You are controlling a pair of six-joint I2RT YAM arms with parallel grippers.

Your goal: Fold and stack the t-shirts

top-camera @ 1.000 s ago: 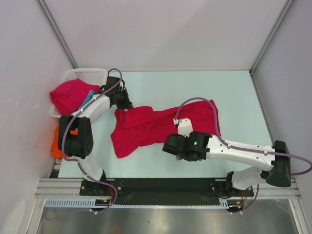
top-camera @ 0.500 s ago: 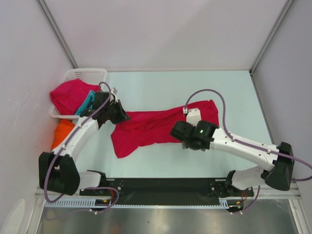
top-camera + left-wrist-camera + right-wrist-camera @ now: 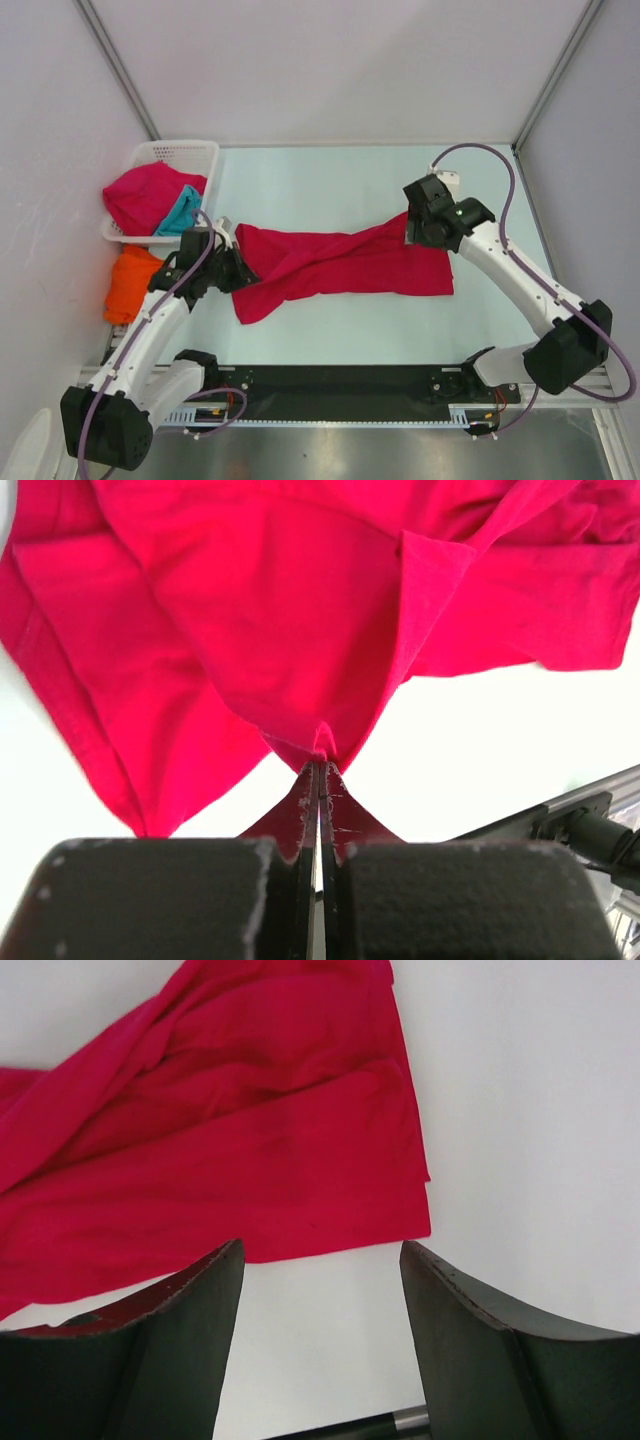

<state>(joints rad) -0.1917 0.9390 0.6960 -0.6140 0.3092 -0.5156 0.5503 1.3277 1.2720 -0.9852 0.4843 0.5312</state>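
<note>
A red t-shirt (image 3: 340, 265) lies stretched in a crumpled band on the bench (image 3: 330, 180), to the right of the white basket (image 3: 175, 155). The left jaws are clenched on its edge at the end nearer the basket. The right jaws stand released, with nothing between them, over the end far from the basket. A second red t-shirt (image 3: 140, 195) and a teal t-shirt (image 3: 180, 212) lie in the basket, and an orange t-shirt (image 3: 130, 285) lies just on its near side.
</note>
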